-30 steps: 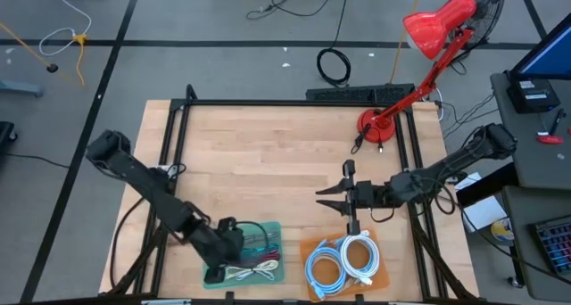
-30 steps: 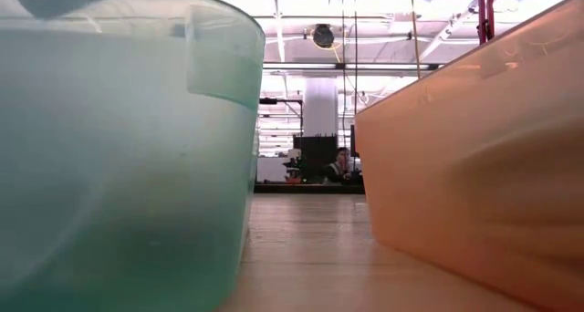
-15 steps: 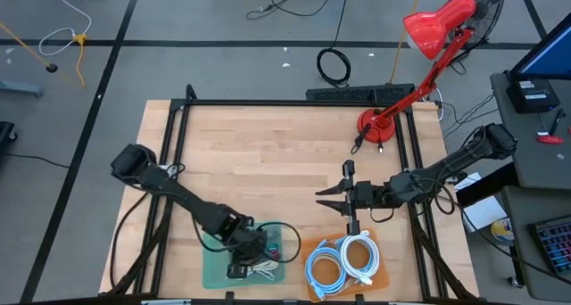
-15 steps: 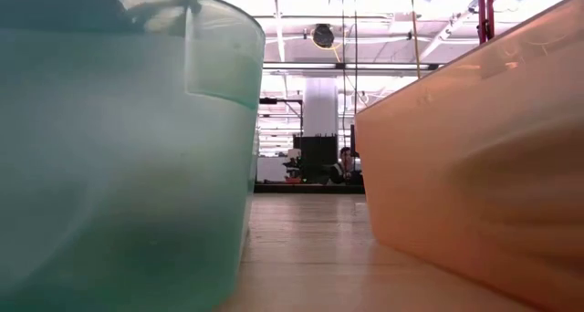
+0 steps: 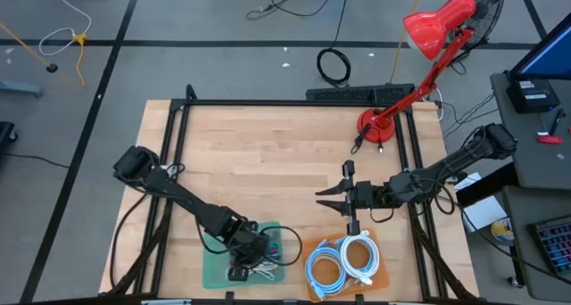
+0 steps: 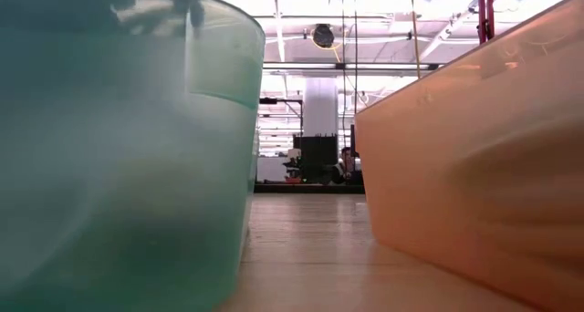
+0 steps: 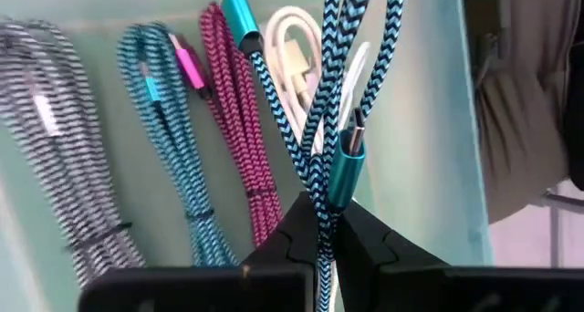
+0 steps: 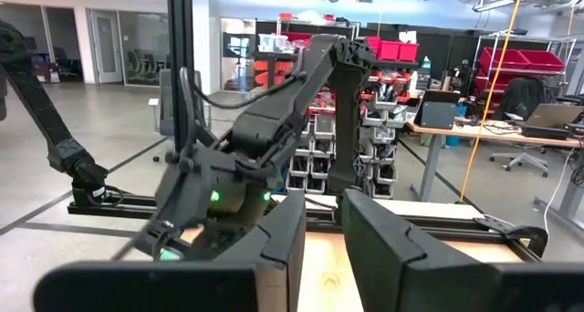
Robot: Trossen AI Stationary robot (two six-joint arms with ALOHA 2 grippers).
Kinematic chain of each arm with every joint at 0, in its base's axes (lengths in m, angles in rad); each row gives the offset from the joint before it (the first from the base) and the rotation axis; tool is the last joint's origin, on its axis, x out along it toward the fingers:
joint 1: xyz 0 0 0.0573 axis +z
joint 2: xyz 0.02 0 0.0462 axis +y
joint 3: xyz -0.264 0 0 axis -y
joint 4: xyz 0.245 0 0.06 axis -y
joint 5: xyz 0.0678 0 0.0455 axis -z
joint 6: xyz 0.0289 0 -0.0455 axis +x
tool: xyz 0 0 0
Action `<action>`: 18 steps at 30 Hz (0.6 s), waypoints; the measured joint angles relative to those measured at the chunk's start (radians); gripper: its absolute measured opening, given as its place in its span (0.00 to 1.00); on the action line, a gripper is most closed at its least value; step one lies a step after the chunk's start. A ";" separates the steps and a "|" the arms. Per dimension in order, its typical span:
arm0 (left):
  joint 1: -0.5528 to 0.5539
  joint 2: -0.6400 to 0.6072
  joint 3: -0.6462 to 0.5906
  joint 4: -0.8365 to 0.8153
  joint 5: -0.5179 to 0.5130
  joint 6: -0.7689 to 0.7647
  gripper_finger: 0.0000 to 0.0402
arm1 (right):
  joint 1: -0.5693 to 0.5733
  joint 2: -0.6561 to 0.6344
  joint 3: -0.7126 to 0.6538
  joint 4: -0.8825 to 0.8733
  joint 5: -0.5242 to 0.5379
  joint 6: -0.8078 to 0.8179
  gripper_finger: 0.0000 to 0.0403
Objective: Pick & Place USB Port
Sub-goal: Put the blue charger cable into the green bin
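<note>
I've got the left gripper (image 7: 321,241) clamped on the blue-and-black braided USB cable (image 7: 315,120), w/ it over the translucent green plastic bin (image 5: 214,267): place step. Next I'd open up, release it in the green plastic bin. Right gripper (image 5: 332,199) waits mid-table, fingers slightly apart, holding nothing.

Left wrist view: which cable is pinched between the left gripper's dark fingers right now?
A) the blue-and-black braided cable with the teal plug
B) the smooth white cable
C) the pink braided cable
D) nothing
A: the left gripper is shut on the blue-and-black braided cable, whose strands run up from between its fingers over the green bin.
</note>
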 joint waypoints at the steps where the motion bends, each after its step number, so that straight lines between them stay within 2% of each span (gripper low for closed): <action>1: 0.002 0.011 0.000 0.002 0.009 0.005 0.03 | 0.000 0.000 0.000 -0.001 0.000 0.006 0.16; 5: 0.011 0.053 0.000 0.004 0.033 0.025 0.03 | 0.000 0.000 0.000 -0.003 0.000 0.016 0.16; 8: 0.022 0.063 0.000 0.009 0.014 0.036 0.04 | 0.000 0.000 0.000 -0.003 0.000 0.016 0.16; 18: 0.034 0.057 0.018 -0.010 -0.039 0.060 0.33 | 0.000 0.000 0.000 -0.004 -0.001 0.016 0.16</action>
